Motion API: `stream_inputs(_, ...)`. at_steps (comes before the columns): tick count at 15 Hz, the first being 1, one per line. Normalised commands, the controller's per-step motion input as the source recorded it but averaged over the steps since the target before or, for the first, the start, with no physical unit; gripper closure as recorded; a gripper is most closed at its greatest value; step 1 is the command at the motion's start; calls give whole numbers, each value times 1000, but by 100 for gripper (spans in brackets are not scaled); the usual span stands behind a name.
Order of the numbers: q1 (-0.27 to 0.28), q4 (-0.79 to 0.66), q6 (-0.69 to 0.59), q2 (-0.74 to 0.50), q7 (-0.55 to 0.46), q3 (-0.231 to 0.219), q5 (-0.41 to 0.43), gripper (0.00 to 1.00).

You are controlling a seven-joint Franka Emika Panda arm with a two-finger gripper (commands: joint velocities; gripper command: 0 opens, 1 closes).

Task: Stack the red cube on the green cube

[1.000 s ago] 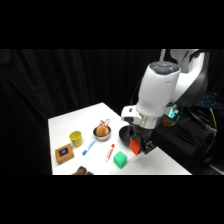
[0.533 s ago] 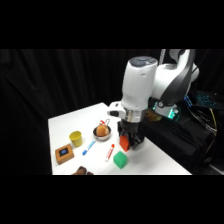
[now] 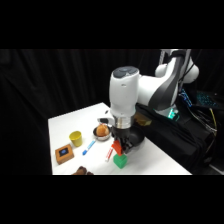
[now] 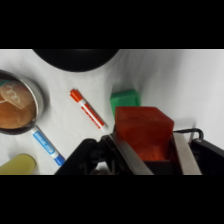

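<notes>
Pincer (image 4: 150, 150) pinching the red cube (image 4: 144, 131) between its two fingers, seen in the wrist view at lower centre of the frame. The green cube (image 4: 125, 98) lies on the white worktop (image 4: 195, 85) directly beyond the red cube, partly hidden by it; whether the two cubes touch cannot be told. In the side view the red cube (image 3: 116, 147) shows just above and slightly left of the green cube (image 3: 120, 161), near the lower centre of the frame, under the white arm (image 3: 125, 97) that descends from the upper right.

Left of the green cube in the wrist view lies a thin red-and-white marker (image 4: 88, 108), set diagonally. Farther left, a metal bowl (image 4: 19, 107) holding a brown round item sits at the frame's left edge, and a blue-and-white pen (image 4: 48, 146) lies below it. A yellow cup (image 3: 76, 138) and a brown block with a blue mark (image 3: 64, 152) stand on the worktop's left part in the side view.
</notes>
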Motion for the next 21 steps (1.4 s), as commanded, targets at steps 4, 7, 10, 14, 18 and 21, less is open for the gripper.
stream_inputs(4,-90,250,-63,210,-233,50,144,73)
stream_inputs(7,-51,160,-4,165,-193,43,124,73)
stream_inputs(10,-26,132,19,142,-172,41,110,73)
stream_inputs(14,-23,134,43,115,-169,34,109,73)
stream_inputs(18,-26,113,71,69,-163,31,120,22)
stream_inputs(21,-7,54,35,11,-118,15,105,1)
